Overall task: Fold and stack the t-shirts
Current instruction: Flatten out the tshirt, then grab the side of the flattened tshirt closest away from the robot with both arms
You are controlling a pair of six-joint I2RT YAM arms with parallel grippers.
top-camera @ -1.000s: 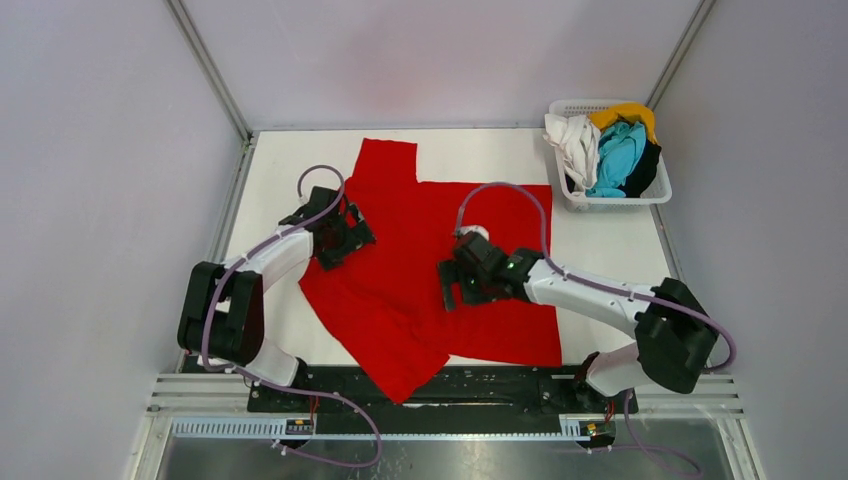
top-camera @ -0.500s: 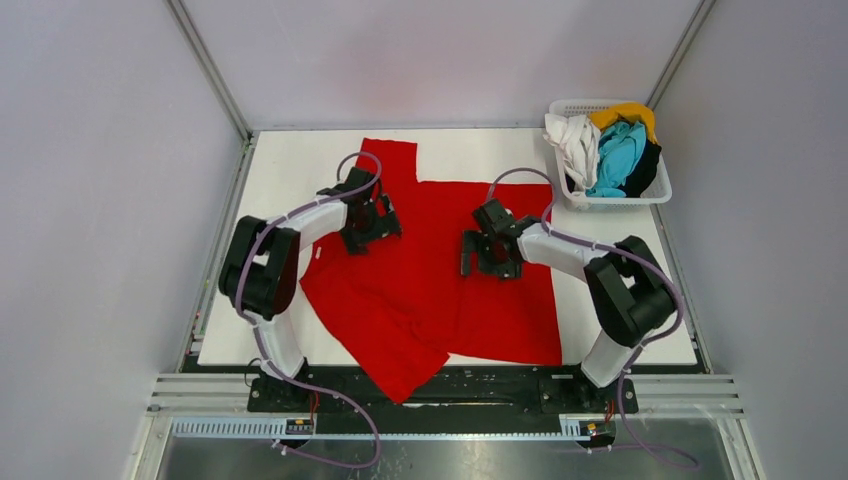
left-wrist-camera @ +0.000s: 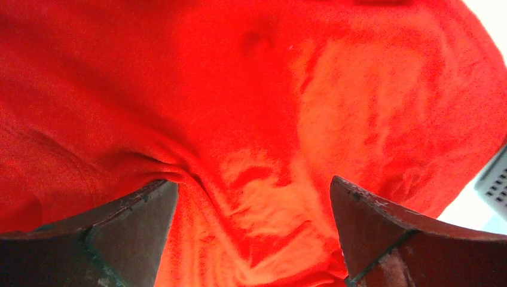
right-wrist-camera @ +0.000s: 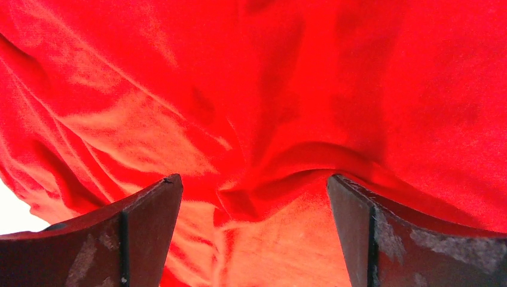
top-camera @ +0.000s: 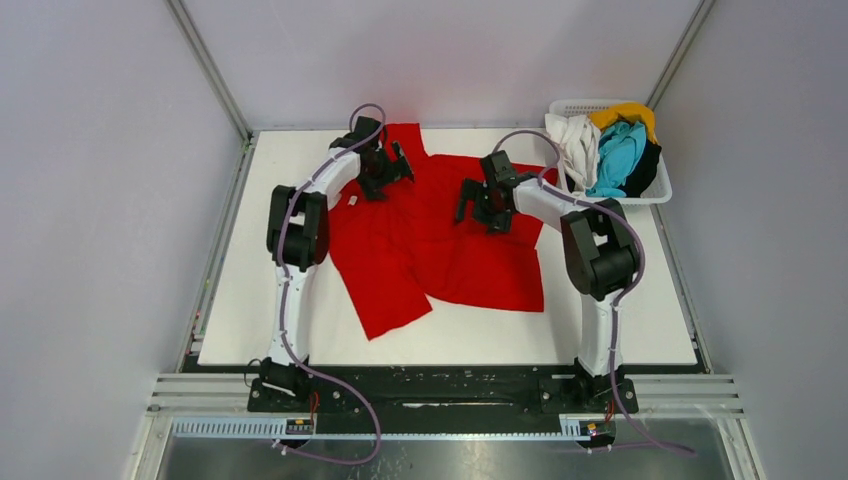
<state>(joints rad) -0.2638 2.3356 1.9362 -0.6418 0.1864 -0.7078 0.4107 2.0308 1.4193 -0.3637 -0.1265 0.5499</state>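
Left claw (top-camera: pixel 392 168) and right claw (top-camera: pixel 478 205) (both spread) sit on red t-shirt (top-camera: pixel 470 270).

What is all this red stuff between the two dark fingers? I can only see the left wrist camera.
Observer: It is a large bright red cloth t-shirt. The top camera shows it whole, lying crumpled on the white table.
Operator: Where is the other arm?
Observer: The right gripper is at the far part of the same shirt. Its jaws are open, like those of the left gripper.
Operator: Are there more shirts?
Observer: Yes. A white plastic lattice basket in the far right corner holds a white shirt, a turquoise shirt, a yellow shirt and a black shirt, all bunched up.
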